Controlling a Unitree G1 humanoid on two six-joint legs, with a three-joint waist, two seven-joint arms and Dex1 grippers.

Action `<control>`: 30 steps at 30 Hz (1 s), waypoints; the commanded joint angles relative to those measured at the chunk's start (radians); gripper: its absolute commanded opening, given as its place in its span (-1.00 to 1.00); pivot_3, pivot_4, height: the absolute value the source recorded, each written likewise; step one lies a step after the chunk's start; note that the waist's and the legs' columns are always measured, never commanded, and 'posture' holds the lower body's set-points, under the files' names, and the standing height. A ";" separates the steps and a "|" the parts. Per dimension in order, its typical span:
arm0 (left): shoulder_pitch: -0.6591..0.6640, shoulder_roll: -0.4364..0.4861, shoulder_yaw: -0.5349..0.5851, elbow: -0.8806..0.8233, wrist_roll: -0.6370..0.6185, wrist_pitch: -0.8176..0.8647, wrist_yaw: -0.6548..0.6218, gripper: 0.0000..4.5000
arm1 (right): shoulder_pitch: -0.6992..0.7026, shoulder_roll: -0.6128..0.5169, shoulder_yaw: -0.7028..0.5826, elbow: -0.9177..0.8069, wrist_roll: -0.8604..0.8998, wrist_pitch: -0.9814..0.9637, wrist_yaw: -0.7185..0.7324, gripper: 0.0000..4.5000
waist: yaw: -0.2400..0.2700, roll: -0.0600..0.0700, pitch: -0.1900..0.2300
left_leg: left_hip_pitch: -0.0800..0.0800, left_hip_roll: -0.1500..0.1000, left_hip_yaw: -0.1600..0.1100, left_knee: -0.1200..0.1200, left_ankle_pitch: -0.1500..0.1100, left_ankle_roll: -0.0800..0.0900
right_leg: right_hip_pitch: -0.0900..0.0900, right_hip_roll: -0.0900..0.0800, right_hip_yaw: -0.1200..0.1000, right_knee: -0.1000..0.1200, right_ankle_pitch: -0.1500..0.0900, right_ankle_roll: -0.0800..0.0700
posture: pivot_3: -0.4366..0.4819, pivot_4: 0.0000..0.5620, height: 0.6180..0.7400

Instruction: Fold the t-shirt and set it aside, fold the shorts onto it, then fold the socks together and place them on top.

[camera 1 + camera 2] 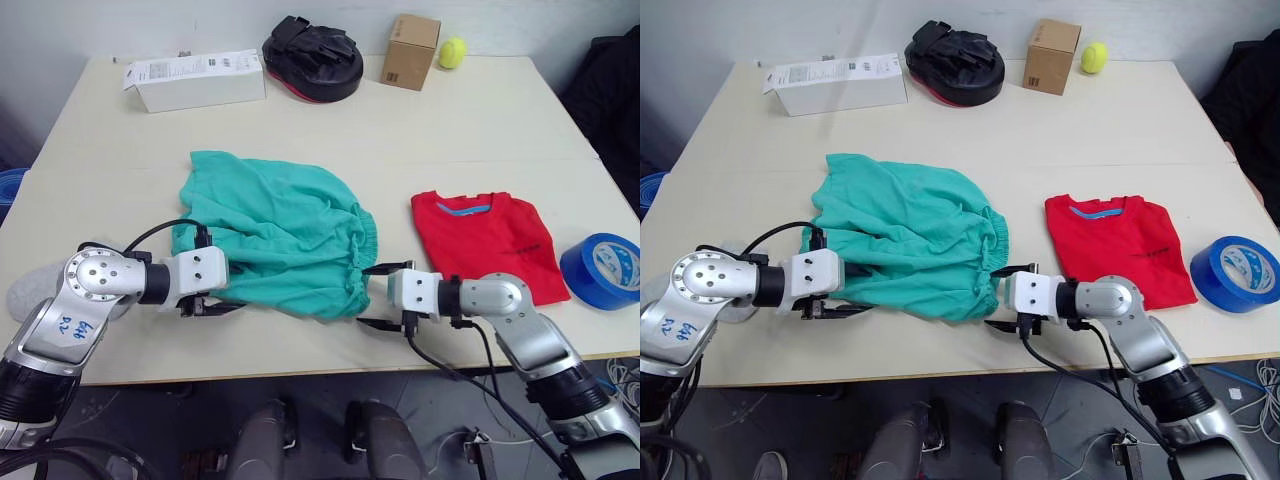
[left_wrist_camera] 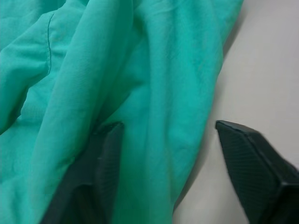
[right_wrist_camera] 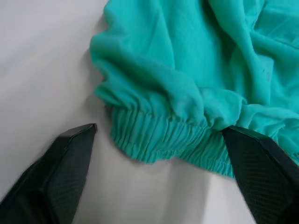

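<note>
Beige tabletop (image 1: 330, 130) stretches ahead of you, with a white carton (image 1: 195, 80), a black-and-red pad (image 1: 312, 58), a cardboard box (image 1: 411, 51) and a tennis ball (image 1: 452, 52) along its far edge, and a roll of blue tape (image 1: 601, 271) at the right. Your shorts (image 1: 275, 230) lie crumpled near the middle; the t-shirt (image 1: 487, 245) sits folded to their right, well apart.

Your left gripper (image 2: 170, 177) is spread open at the shorts' near-left edge, one finger tucked under a fold of cloth and the other on bare table. Your right gripper (image 3: 159, 175) is also wide open, its fingers straddling the gathered waistband (image 3: 163, 137) at the near-right corner with one tip touching it.

Expect the shorts to be light, limp and loose: they will sag and drag rather than hold shape. The elastic waistband is your thickest, firmest bite; pinch it squarely. On the left, take a doubled fold, since a single layer may slip free.
</note>
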 commanded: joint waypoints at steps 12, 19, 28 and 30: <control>-0.052 0.011 0.059 0.136 0.005 -0.031 -0.028 -1.00 | -0.014 -0.040 -0.052 -0.022 0.065 -0.033 0.070 -0.98 | -0.001 0.000 0.000 | 0.000 0.000 -0.001 0.000 0.000 0.000 | -0.001 0.000 0.000 0.002 0.000 0.000 | -0.05 -0.47 1.00; -0.081 0.051 0.120 0.124 -0.143 0.116 -0.146 -1.00 | -0.068 -0.217 -0.134 -0.143 0.247 0.054 0.276 -0.98 | -0.001 0.000 0.000 | 0.000 0.000 -0.001 0.001 0.000 0.000 | -0.001 -0.001 0.000 0.002 0.000 0.000 | -0.05 -0.47 1.00; 0.263 0.270 0.241 -0.213 -0.412 0.310 -0.426 -1.00 | -0.035 -0.453 -0.155 -0.256 0.453 0.207 0.570 -0.98 | -0.003 0.001 0.001 | 0.001 0.001 -0.002 0.000 -0.001 0.000 | 0.003 0.000 -0.001 -0.004 0.000 0.000 | -0.05 -0.47 1.00; 0.252 0.236 0.226 -0.201 -0.386 0.311 -0.360 -1.00 | -0.053 -0.407 -0.122 -0.205 0.384 0.155 0.534 -0.98 | 0.000 0.001 0.001 | 0.001 0.000 -0.002 0.000 -0.002 -0.003 | 0.003 -0.001 -0.001 -0.005 -0.001 -0.001 | -0.05 -0.47 1.00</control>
